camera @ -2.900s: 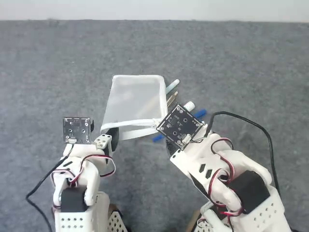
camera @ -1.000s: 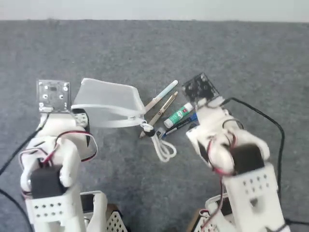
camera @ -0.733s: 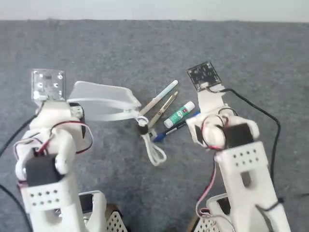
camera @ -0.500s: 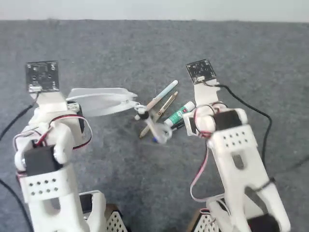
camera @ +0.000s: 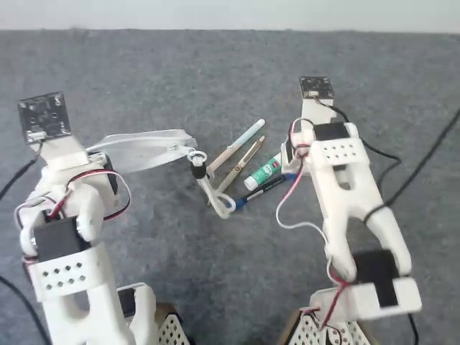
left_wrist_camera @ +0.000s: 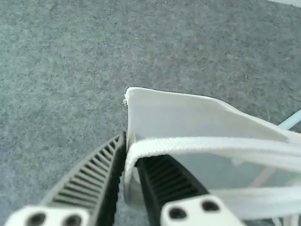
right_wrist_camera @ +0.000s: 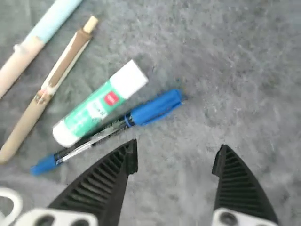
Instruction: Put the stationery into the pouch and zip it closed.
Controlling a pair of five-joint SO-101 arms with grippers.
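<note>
gripping the pouch by its zipper edge, the left gripper is closed on the white fabric and holds it up over the grey table. a white cord hangs from the far end of the pouch down to the table. the right gripper is wide open with nothing between its fingers, just above the blue pen. just beside this pen lies the glue stick, then the brown pen and the pale blue pen, all on the table outside the pouch.
</note>
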